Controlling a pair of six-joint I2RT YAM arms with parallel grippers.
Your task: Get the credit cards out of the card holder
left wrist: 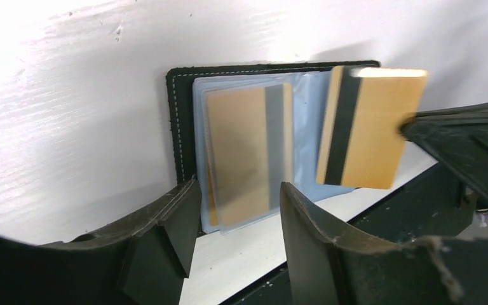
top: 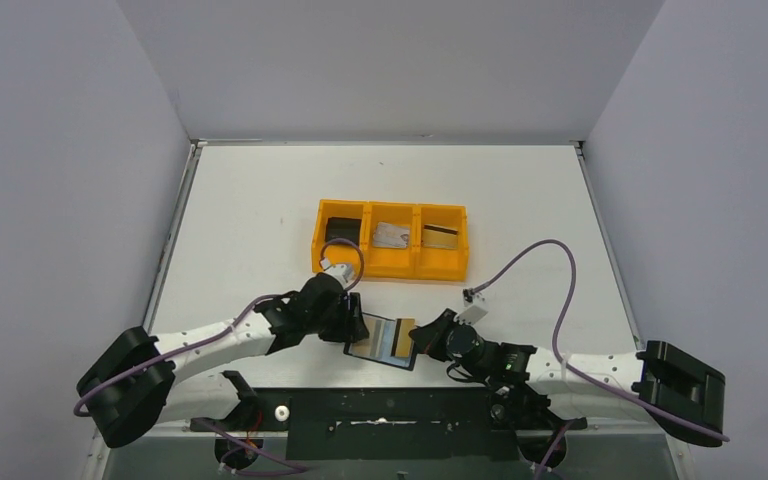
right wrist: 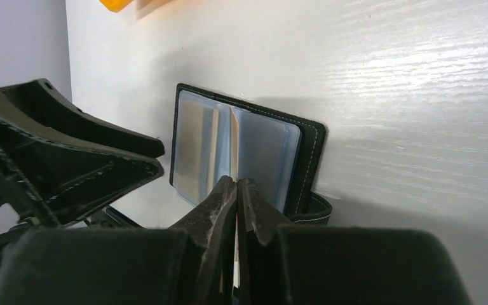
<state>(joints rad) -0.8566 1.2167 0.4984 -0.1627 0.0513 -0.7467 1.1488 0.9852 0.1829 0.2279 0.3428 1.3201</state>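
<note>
R gripper (right wrist: 235, 185) is clamped on a gold card (left wrist: 372, 130), pinched by one edge and seen edge-on btwn the pads in its own wrist view. The card hangs over the right half of the holder (left wrist: 179, 127), which lies open on the table (left wrist: 70, 95) right at the near edge. Can't tell if the card's far end is fully out of its pocket.

L gripper (left wrist: 239, 194) sits low at the holder's left side, jaws apart, nothing in them. A sleeved card (left wrist: 241, 152), also gold, shows in a clear pocket on the left page, so the job's not done. The tray (top: 392, 265) behind has a silver card (top: 391, 236) in the mid bin and a striped gold one (top: 440, 234) in the right bin.

Doing it well, I'd say:
- **Pull:** go straight along the pocket's line, no twist, since a thin card can flex or slip from an edge pinch.
- **Holder:** it looks light and nothing's pinning it, so it'll prob drag along. L should press the left page down.
- **Table edge:** it's close, so a dropped card could go over.
- **Carry:** lift clear, then swing to the tray.
</note>
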